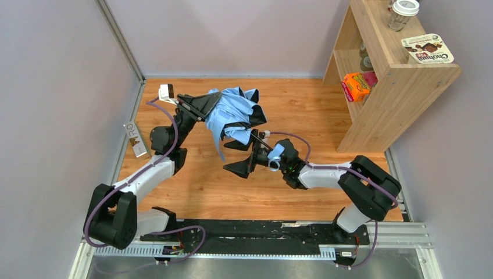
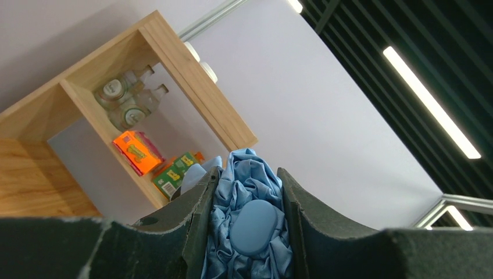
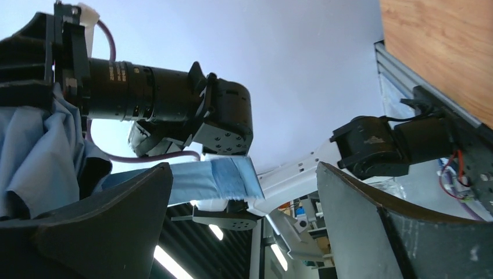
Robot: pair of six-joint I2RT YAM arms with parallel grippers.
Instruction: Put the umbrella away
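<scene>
Holding the collapsed umbrella (image 1: 235,113) above the far-centre tabletop (image 1: 302,116), not yet stowed.
Left gripper (image 1: 208,106) clamps its canopy; right gripper (image 1: 235,157) gapes just near-right of it. Canopy is down but loosely bunched; tidying and stowing seem to remain. Long axis apparently runs left to right, handle end toward the shelf (image 1: 401,87).

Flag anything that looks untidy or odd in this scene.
The umbrella, clamped in the left gripper, is only a crumpled bundle, with its canopy folds bulging unevenly. Its strap hangs loose, crossing the gap of the open right gripper.
</scene>
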